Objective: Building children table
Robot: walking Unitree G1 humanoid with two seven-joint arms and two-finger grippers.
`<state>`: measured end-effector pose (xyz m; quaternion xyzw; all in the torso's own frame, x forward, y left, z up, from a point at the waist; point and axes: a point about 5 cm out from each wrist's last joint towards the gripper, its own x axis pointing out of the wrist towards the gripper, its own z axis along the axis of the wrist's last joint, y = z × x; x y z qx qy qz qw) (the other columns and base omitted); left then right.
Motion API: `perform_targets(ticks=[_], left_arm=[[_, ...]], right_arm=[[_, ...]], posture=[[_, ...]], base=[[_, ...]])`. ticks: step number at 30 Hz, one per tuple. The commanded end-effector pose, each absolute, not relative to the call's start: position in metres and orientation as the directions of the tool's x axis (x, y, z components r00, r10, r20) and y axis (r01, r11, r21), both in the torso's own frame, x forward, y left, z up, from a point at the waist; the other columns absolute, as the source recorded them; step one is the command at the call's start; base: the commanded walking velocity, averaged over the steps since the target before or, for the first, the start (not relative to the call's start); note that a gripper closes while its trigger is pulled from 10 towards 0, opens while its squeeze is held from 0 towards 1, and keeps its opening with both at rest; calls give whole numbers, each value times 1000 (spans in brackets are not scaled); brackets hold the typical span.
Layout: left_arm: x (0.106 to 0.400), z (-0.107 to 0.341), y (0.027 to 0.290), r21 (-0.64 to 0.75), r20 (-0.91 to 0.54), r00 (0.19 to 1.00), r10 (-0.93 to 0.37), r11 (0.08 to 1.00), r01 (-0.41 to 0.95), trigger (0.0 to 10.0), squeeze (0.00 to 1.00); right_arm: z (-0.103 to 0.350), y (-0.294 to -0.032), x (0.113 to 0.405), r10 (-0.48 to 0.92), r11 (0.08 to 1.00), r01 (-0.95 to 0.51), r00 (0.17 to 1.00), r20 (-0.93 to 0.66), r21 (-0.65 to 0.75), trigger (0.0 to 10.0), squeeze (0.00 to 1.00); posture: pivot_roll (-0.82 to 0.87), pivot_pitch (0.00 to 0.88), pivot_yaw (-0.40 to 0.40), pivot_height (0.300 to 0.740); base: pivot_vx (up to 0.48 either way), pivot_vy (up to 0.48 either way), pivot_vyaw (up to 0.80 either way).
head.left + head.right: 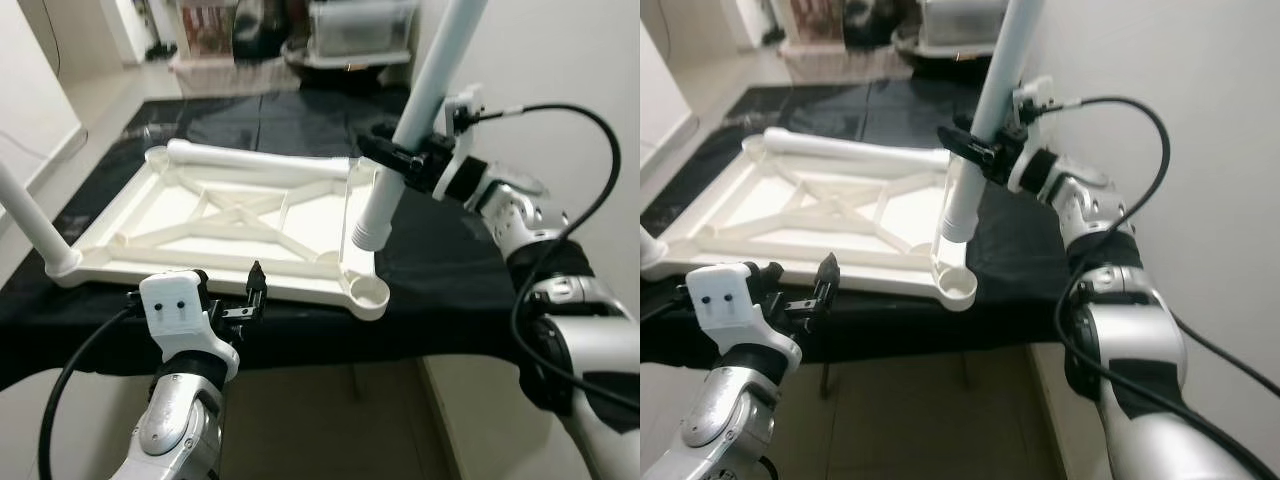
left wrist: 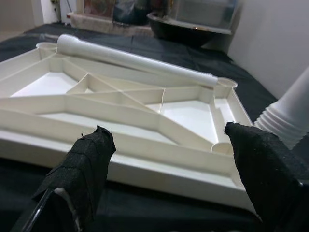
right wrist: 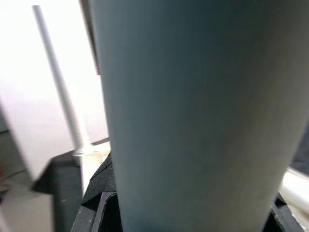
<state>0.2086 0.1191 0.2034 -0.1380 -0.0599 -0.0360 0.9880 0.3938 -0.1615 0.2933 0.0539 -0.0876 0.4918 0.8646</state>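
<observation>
Smooth white plastic tabletop on matt black cloth

Upper end of the held leg beyond the frame's edge

Leg: pale tube, close up, upright, clamped between black fingers. Second leg: thin white tube beyond, standing tilted in a tabletop corner. Black cloth beneath.

Right end effector clamped, raised; left end effector spread, low.
</observation>
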Motion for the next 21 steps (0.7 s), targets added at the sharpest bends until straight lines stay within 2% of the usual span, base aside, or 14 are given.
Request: perform_targets(ticks=[1,3,4,12,16,21], left_arm=[[205,203,118,-272,115,992,-57,958,87,10000,0],[199,202,117,-264,100,993,-66,960,90,10000,0],[197,202,117,-262,94,993,-67,961,90,10000,0],[188,202,113,-268,77,993,-88,958,106,10000,0],[173,193,107,-224,39,981,-189,955,193,10000,0],[161,183,96,-158,-1,941,-339,929,334,10000,0]], right_arm=[[300,-156,392,866,458,-889,446,224,1,10000,0],[304,-150,384,941,272,-962,259,217,-34,10000,0],[305,-148,381,959,205,-978,191,209,-48,10000,0],[303,-144,379,980,115,-992,103,167,-59,10000,0],[300,-145,378,991,73,-994,63,120,-79,10000,0],[292,-145,378,996,76,-992,69,64,-101,10000,0]], posture=[[114,200,27,740],[130,211,34,740],[130,210,33,740],[147,213,32,740],[146,212,36,740],[146,212,36,740]], base=[[0,0,0],[0,0,0],[0,0,0],[0,0,0],[0,0,0],[0,0,0]])
